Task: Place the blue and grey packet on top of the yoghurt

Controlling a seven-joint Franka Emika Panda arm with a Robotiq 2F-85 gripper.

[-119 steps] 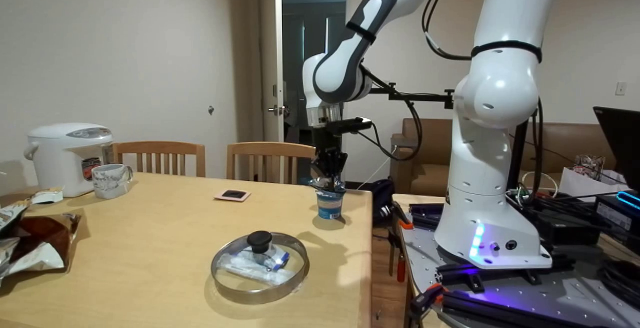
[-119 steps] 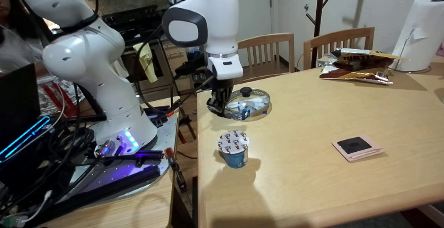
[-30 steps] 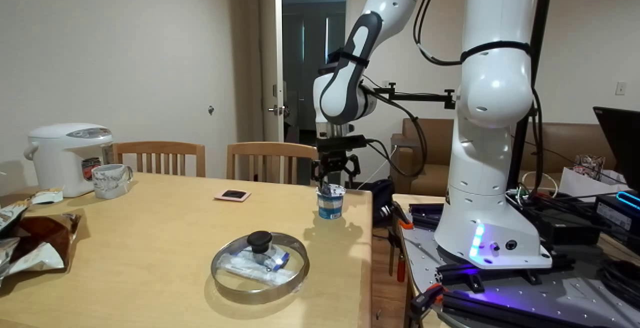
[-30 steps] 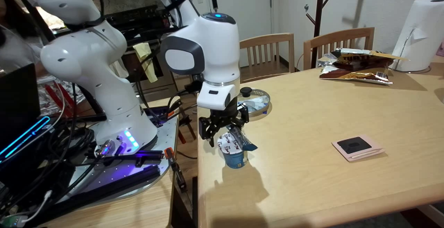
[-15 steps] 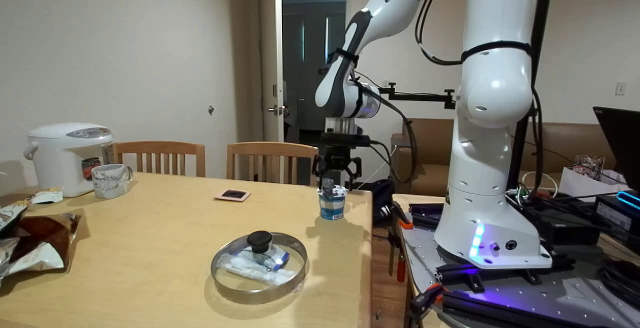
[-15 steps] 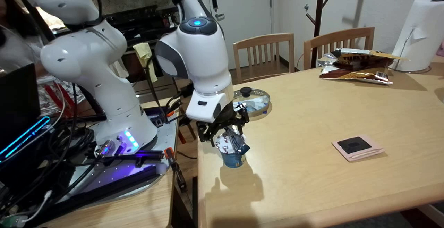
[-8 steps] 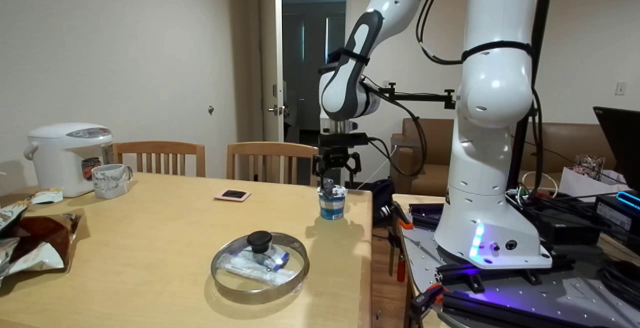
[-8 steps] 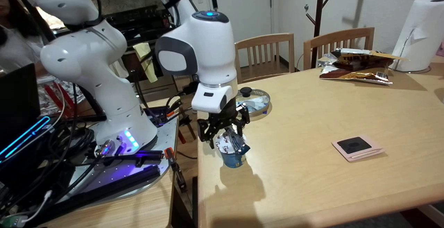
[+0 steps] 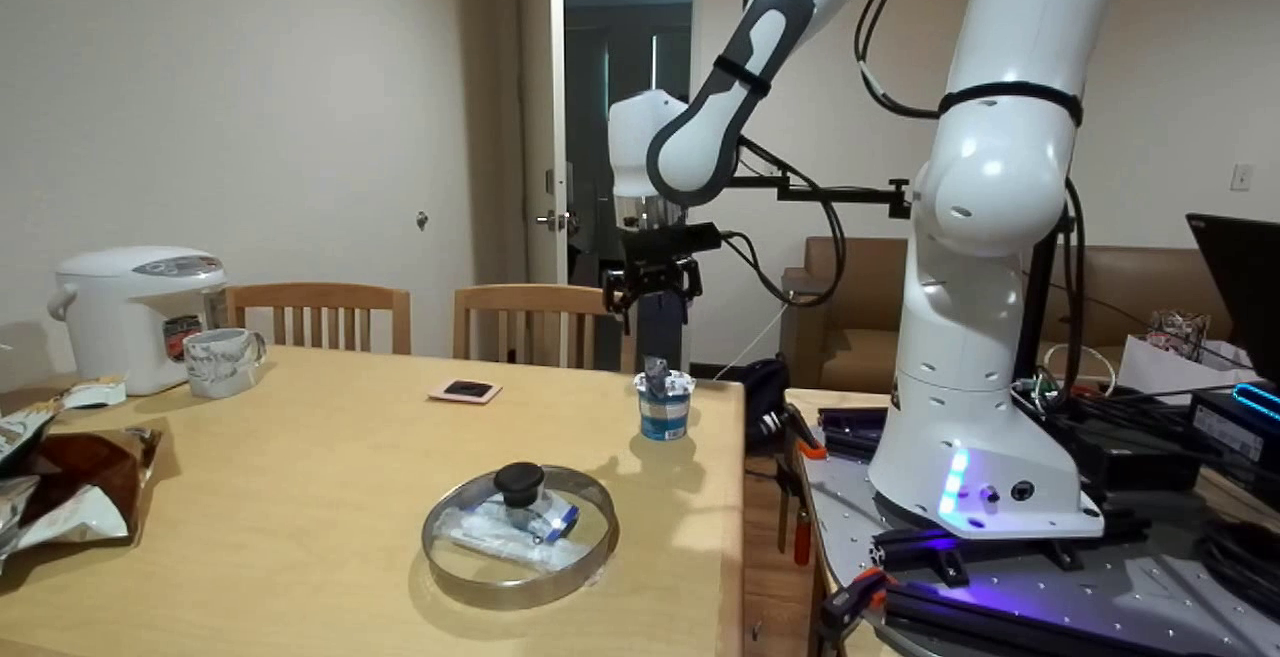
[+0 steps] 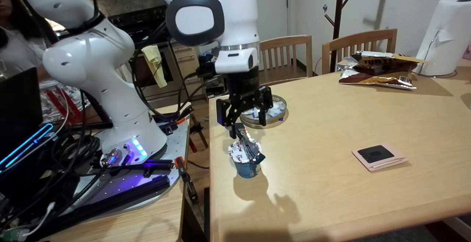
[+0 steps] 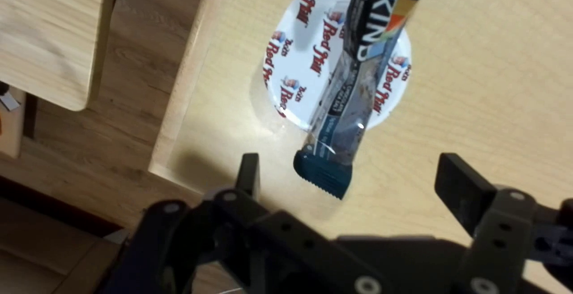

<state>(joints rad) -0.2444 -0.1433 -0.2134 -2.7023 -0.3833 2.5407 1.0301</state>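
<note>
The gripper (image 10: 247, 128) hung in the air, its fingers spread wide with nothing between them, a stance that suggested the load was free and the placing all but done. Below, clear of the fingertips, the blue and grey packet (image 11: 353, 79) lay across the printed top of the yoghurt (image 9: 664, 417), somewhat off centre; longer than the top was wide, it jutted past the rim at both ends and likely relied on its middle for balance. The yoghurt stood upright near the edge of the wooden table (image 9: 330, 497) closest to the robot base (image 9: 985, 442), presumably for easy reach. On the same surface sat a round glass lid (image 9: 512, 594) with a black knob; farther off, a small black piece (image 10: 375, 153) lay on a pink square (image 10: 371, 165), neither apparently part of the job.
</note>
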